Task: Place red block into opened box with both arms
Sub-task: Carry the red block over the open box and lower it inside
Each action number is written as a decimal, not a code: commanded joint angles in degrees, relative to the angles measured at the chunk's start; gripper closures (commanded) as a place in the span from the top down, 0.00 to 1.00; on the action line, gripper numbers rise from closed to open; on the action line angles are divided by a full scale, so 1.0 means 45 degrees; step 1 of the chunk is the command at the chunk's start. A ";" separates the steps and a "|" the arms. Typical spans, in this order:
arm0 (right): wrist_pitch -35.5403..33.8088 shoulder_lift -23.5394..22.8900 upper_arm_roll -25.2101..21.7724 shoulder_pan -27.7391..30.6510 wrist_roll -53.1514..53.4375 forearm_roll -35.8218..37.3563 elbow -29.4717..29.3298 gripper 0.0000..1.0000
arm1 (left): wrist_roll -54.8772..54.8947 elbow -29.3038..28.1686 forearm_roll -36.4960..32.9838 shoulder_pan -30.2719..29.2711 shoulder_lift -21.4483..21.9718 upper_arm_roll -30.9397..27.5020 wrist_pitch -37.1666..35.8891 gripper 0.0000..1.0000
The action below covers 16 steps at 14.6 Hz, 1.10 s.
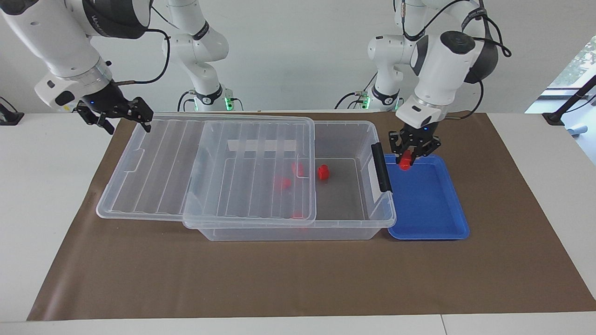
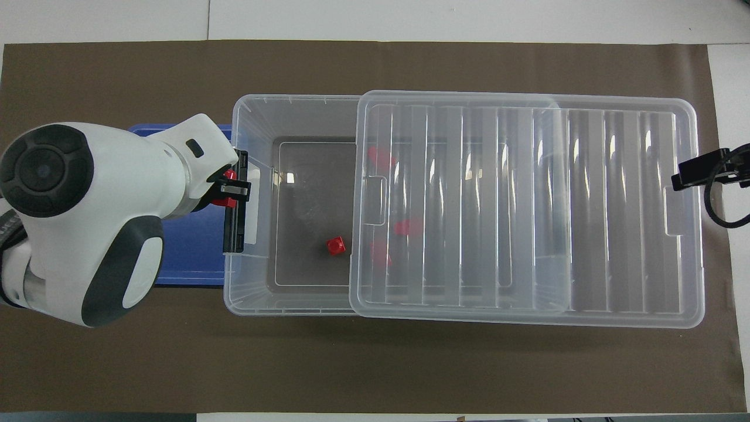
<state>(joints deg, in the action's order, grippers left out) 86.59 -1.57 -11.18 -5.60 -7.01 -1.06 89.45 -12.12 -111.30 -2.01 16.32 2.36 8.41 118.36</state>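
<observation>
Red block point(image 1: 406, 160) is hanging in the left gripper point(image 1: 414, 151), fingers pinching it above the blue tray point(image 1: 426, 204) beside the box point(image 1: 344, 139); dropping it in is left. Its long axis is looking roughly upright. The right gripper point(image 1: 122, 113) is waiting, fingers spread, at the slid lid point(image 1: 153, 163).

Overhead, the block point(image 2: 225, 189) is showing at the black latch point(image 2: 236, 234); another red block point(image 2: 336, 245) is lying inside.

A white table point(image 1: 42, 195) carries a brown mat point(image 1: 279, 279) bearing the box point(image 1: 354, 139) and a blue tray point(image 1: 428, 214).
</observation>
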 commanded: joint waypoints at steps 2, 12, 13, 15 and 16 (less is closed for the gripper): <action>0.0210 0.0173 0.0063 0.0092 0.0230 0.0119 0.0201 1.00 | -0.2049 0.0339 -0.0372 0.1078 -0.1147 -0.0149 0.0844 0.00; 0.0191 0.0173 0.0063 0.0111 0.0230 0.0119 0.0201 1.00 | -0.3517 0.0241 -0.0373 0.1471 -0.4290 -0.0149 0.4105 0.00; 0.0191 0.0173 0.0063 0.0111 0.0230 0.0119 0.0201 1.00 | -0.3673 0.0261 -0.0373 0.1509 -0.4565 -0.0149 0.4397 0.00; 0.0191 0.0173 0.0063 0.0111 0.0210 0.0119 0.0201 1.00 | -0.3986 0.0222 -0.0373 0.1568 -0.4898 -0.0149 0.4867 0.00; 0.0191 0.0192 0.0063 0.0111 0.0230 0.0119 0.0201 1.00 | -0.3987 0.0202 -0.0373 0.1568 -0.4957 -0.0149 0.4927 0.00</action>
<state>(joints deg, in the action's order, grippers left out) 86.59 -1.57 -11.21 -5.55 -7.01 -1.06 89.45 -28.06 -111.22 -2.38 22.34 -18.76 8.43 139.16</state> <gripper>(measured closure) 0.000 0.656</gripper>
